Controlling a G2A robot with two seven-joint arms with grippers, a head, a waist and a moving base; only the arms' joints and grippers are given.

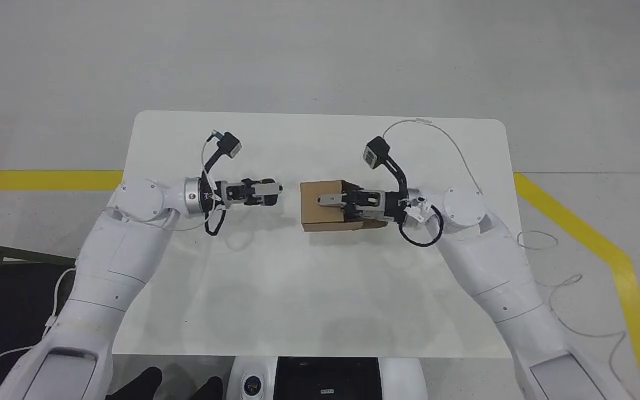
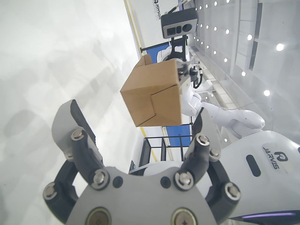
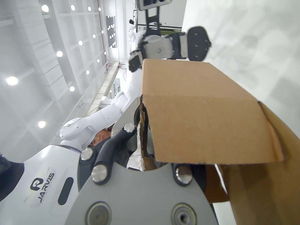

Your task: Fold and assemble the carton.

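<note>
Roughly over the middle of the table (image 1: 300, 300), a little nearer its far edge and right edge, hung one brown carton (image 1: 320, 222), already squared up into a box. The end that faced the left arm was closed with folded flaps, and a loose flap stuck out at the opposite end, beside the right wrist. The carton hung well above the tabletop. One right gripper (image 1: 335, 200) lay over the carton from the right edge's side, its jaws clamped on a wall of the box, with one finger outside the cardboard and the other hidden behind it. One left gripper (image 1: 268, 189) was just beside the carton's closed end, apart from it, with its jaws spread wide and nothing between them. The table was one white rectangular top with rounded corners, and a thin white cable (image 1: 440, 130) looped over its far right corner. Around it lay a pale grey floor (image 1: 300, 50) crossed by yellow lines (image 1: 60, 180), and the wrist views showed a white ceiling with rows of round lamps. Both arms came in from the near corners with elbows bent outward, forearms level above the top and pointing at each other along a line parallel to the far edge.
</note>
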